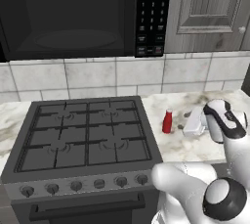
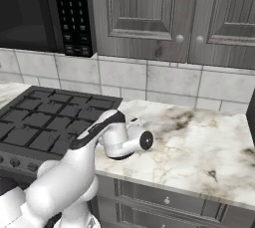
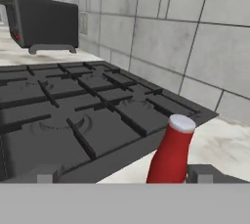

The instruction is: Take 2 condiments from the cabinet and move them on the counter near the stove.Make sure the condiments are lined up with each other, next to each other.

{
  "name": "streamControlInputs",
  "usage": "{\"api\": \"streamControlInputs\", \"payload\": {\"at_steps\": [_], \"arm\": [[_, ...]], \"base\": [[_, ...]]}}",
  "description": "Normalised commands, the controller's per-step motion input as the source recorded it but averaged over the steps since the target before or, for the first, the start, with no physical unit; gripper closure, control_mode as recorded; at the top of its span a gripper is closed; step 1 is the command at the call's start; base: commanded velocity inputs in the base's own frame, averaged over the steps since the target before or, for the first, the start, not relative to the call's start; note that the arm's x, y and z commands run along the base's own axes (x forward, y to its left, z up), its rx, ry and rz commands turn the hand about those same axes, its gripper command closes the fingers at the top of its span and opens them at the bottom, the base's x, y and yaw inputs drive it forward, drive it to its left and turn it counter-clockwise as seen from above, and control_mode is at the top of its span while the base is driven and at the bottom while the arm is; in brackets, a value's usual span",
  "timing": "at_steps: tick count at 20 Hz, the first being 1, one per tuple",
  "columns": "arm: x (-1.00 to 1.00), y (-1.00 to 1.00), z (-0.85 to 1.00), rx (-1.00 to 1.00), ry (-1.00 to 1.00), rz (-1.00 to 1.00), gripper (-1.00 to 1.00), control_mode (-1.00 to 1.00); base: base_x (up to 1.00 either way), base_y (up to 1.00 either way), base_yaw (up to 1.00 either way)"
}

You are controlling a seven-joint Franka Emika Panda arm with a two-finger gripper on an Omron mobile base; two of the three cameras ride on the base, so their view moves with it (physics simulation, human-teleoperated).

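One of the condiments, a slim red squeeze bottle, stands upright on the marble counter just right of the stove. My gripper reaches toward it from the right, low over the counter. It is open. In the hand view the bottle stands between the two fingertips, close to the right fingertip and well clear of the left one. In the right base view my own hand hides the bottle. The cabinet is in view.
A black microwave hangs over the stove, with grey door cabinets beside it. A tiled wall closes the back. Beyond the stove's far side stands a dark boxy appliance.
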Motion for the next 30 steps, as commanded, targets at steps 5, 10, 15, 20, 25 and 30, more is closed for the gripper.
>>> {"api": "streamControlInputs", "payload": {"at_steps": [5,10,15,20,25,30], "arm": [[-0.48,0.0,0.71,0.0,0.0,0.0,-1.0,-1.0],[-0.48,0.0,0.66,0.0,0.04,0.0,-1.0,-1.0],[-0.51,0.0,0.68,0.0,0.08,0.0,-1.0,-1.0],[-0.49,0.0,0.62,0.0,0.11,-0.01,-1.0,-1.0],[-0.47,0.05,0.63,0.0,0.14,-0.04,-1.0,-1.0],[-0.52,0.1,0.5,0.0,0.16,-0.13,-1.0,-1.0]], "base": [[0.0,0.0,0.0],[0.0,0.0,0.0],[0.0,0.0,0.0],[0.0,0.0,0.0],[0.0,0.0,0.0],[0.0,0.0,0.0]]}}
